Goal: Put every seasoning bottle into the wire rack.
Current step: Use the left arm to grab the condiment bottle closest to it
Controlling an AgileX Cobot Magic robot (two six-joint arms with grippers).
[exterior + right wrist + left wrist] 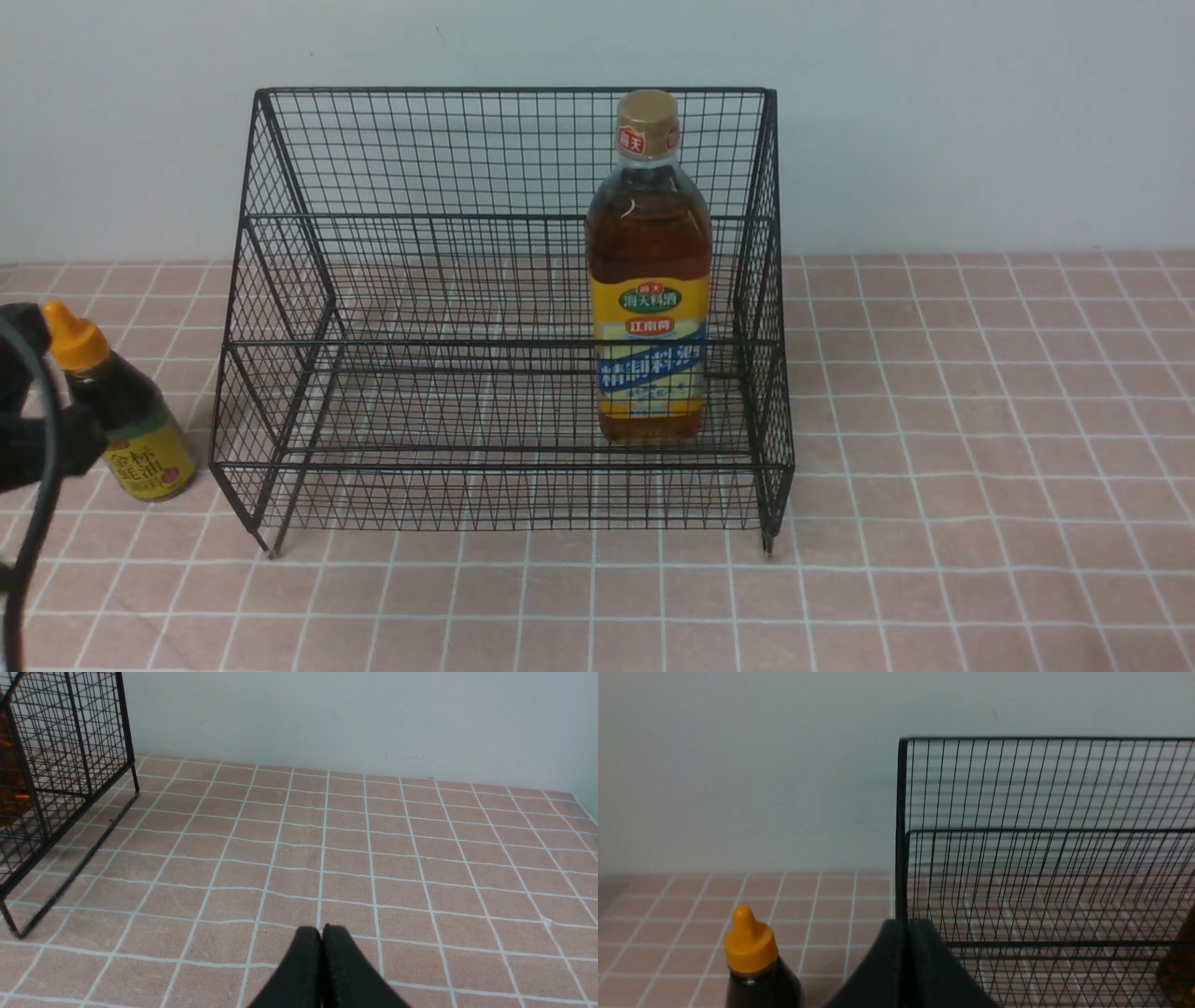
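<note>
tall btl (649,280): upright inside the wire rack (504,149), lower tier, robot-right half, close to the right side wall. Amber liquid, tan cap. This one's done, I judge.
small btl (140,429): dark, orange nozzle cap. On the pink tile cloth (980,420), outside the rack, just beside its left-front corner. Not racked yet.
my left claw (906,926): clenched, tips pressed together, holding nothing. Near the small btl, which is off to one side of the tips, not between them.
my right claw (321,929): clenched on nothing, over bare cloth on the rack's right, well apart from both btls. Prob parked, since nothing on that side needs moving.
why left arm: the btl is on my left, so it's the closest reach.
next (guess): open the left claw, go round the btl body below the cap, lift it over the low front rim and set it left of the tall btl.
risk: closed tips could nudge the narrow btl and tip it.
</note>
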